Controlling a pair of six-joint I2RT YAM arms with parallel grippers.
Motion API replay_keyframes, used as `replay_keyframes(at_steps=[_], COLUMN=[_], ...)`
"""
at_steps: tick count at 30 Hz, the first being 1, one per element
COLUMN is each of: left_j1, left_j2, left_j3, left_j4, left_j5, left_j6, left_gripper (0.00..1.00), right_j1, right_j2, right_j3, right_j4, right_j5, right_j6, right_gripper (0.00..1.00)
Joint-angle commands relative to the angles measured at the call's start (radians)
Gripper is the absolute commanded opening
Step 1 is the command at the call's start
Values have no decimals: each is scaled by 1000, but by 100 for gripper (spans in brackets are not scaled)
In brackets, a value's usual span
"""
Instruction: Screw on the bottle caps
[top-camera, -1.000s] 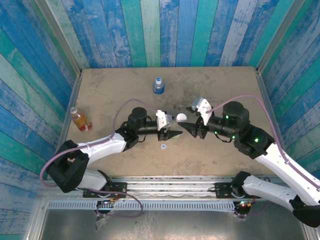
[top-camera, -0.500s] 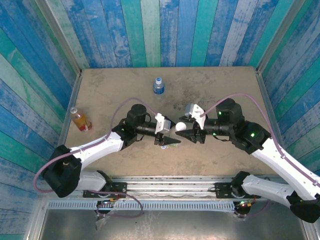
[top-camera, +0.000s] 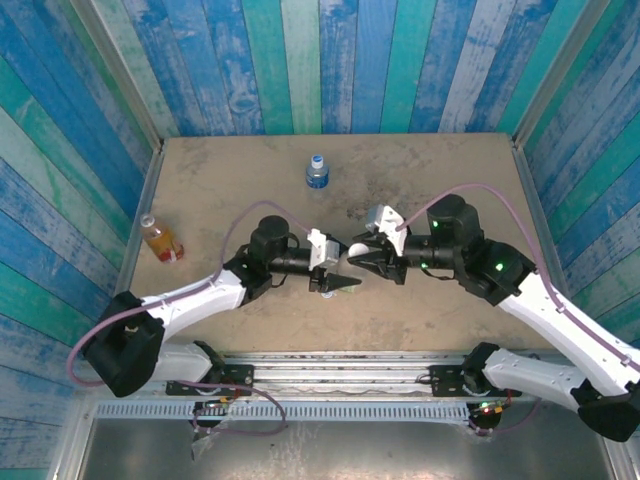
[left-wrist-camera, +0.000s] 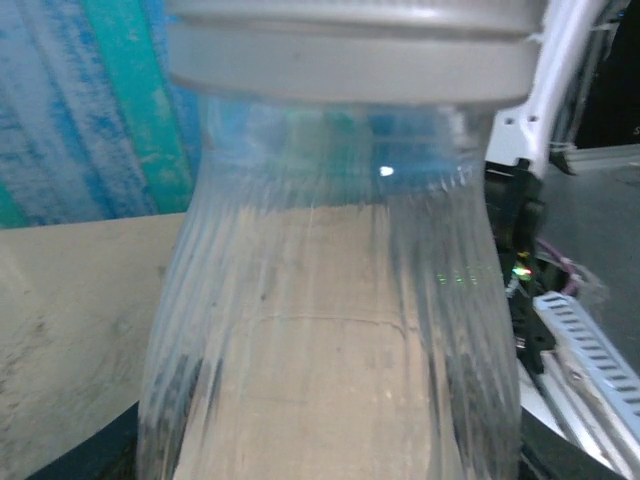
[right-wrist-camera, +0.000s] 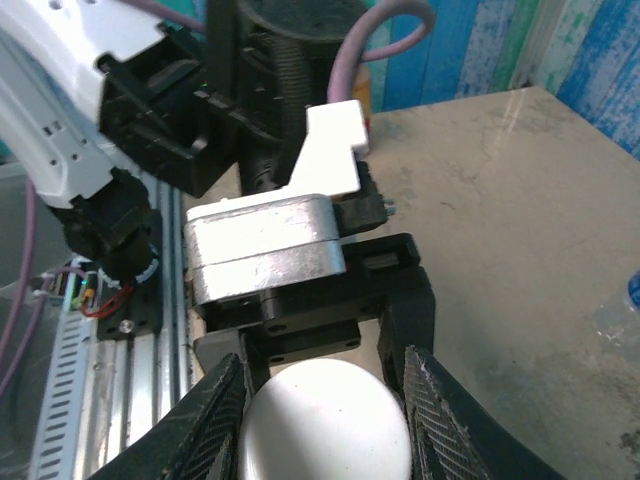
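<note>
A clear ribbed bottle (left-wrist-camera: 330, 330) is held upright above the table's middle, with my left gripper (top-camera: 340, 283) shut on its lower body. On its neck sits a white bottle cap (top-camera: 357, 251), which looks pale grey in the left wrist view (left-wrist-camera: 350, 60). My right gripper (right-wrist-camera: 325, 400) reaches in from the right, and both ribbed pads touch the sides of that cap (right-wrist-camera: 325, 425). A bottle with a blue label and blue cap (top-camera: 317, 172) stands at the back centre. Against the left wall stands a bottle of orange liquid (top-camera: 160, 240).
Blue and green plank walls close the table (top-camera: 450, 180) on three sides. The two arms meet nose to nose at the centre, their wrists close together. A metal rail (top-camera: 330, 362) runs along the near edge.
My right gripper has moved left onto the white cap, and its jaws have narrowed around it. The left gripper, still holding the bottle, has shifted only slightly.
</note>
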Motion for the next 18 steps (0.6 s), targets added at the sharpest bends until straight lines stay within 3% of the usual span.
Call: replay_keyframes(at_steps=[1, 5, 11, 18], left_j1=[-1, -1, -1, 0], left_j2=[-54, -45, -60, -47], left_j3=[-12, -4, -19, -9], left_j4=[223, 212, 134, 140], left_j5=[-247, -262, -228, -159], left_j6=[-129, -116, -38, -36], left_gripper=[45, 47, 47, 48], right_j1=[-6, -6, -5, -5], right_j2=[51, 70, -40, -44], right_j3=[-3, 2, -39, -70], right_j4=[21, 30, 90, 143], right_j5=[265, 270, 125, 120], right_j6=[103, 116, 47, 70], right_gripper=[29, 41, 68, 72])
